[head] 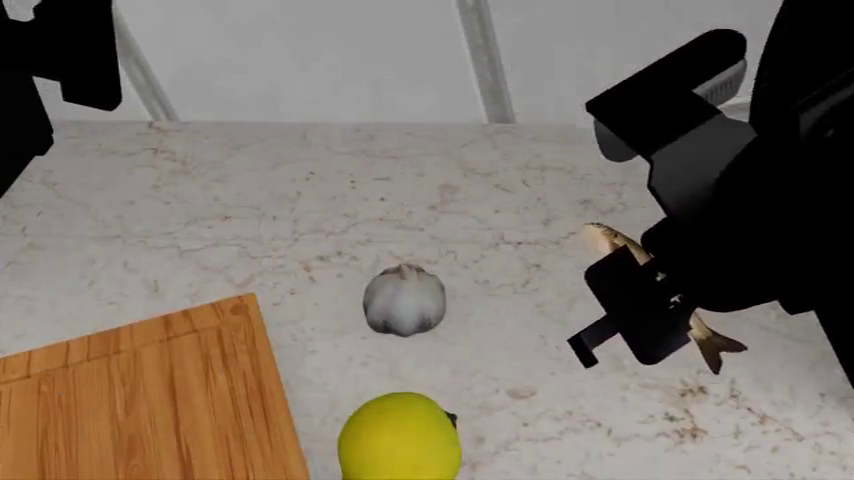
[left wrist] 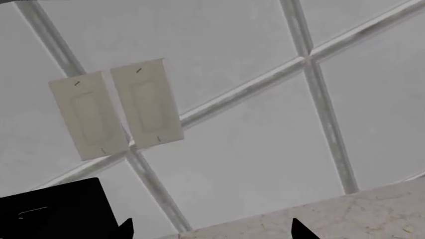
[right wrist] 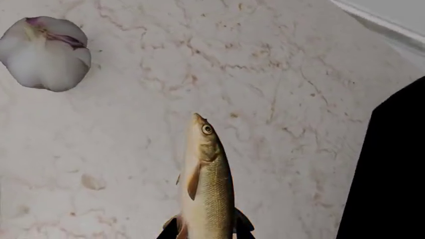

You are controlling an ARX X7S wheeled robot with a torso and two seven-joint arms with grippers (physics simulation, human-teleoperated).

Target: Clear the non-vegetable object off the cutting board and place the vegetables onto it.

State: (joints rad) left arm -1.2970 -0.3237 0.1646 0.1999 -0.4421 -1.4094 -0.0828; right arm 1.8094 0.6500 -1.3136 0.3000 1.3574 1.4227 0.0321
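The small silvery fish (head: 609, 240) with a brownish back is off the orange-brown cutting board (head: 134, 400), over the marble counter at the right. My right gripper (head: 641, 310) is shut on the fish's rear half. In the right wrist view the fish (right wrist: 209, 184) sticks out from between the jaws of the gripper (right wrist: 206, 231). The grey-white garlic bulb (head: 404, 300) sits on the counter between board and fish, and it also shows in the right wrist view (right wrist: 47, 52). The yellow-green round item (head: 400, 438) lies near the board's right edge. My left gripper (left wrist: 212, 231) is open, empty and raised at the far left.
The marble counter (head: 267, 200) runs back to a white tiled wall (head: 334, 50). Two pale switch plates (left wrist: 116, 109) are on that wall in the left wrist view. My right arm's black body (head: 747, 200) hangs over the counter's right side.
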